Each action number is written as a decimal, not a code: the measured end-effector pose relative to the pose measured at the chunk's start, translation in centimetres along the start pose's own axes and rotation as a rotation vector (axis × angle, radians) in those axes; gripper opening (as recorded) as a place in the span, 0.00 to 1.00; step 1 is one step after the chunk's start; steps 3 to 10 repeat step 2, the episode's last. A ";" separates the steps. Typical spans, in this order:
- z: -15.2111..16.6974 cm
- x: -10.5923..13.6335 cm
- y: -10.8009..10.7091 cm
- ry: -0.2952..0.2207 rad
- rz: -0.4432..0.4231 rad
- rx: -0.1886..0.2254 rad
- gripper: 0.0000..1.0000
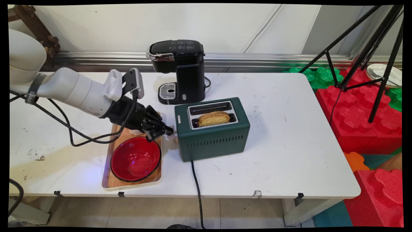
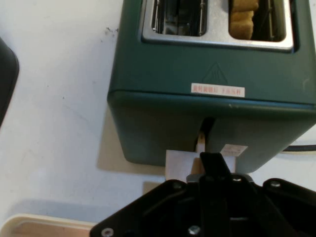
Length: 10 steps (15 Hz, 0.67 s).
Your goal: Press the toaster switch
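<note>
The black pincer (image 1: 168, 131) reaches in low over the table, its tip right up against the left end face of the dark green toaster (image 1: 212, 129). In the hand view the fingers are drawn together into a single black tip (image 2: 213, 165) that sits on the pale lever tab (image 2: 183, 165) at the bottom of the toaster's vertical slot (image 2: 205, 132); the pincer is clenched, with the tab lying under and beside its tip, though whether it actually grips the tab or only presses on it cannot be told. Straight ahead of the pincer, on top of the toaster, lie two bread slots in a metal frame: the farther one is empty, and the nearer one holds a slice of browned bread (image 1: 213, 118) that stands up out of it. Just under and behind the pincer, a wooden tray (image 1: 111, 175) lies on the white table (image 1: 283, 154), carrying a red bowl (image 1: 135, 159) with a dark rim; the arm's wrist passes over the tray's far end. Off beyond the pincer, toward the wall, a black coffee machine (image 1: 180, 69) stands just beside the toaster's far corner. A black power cord (image 1: 196, 187) runs from the toaster's near side and over the table's front edge.
</note>
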 end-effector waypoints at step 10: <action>0.0 -0.2 0.0 -0.008 0.003 -0.002 0.00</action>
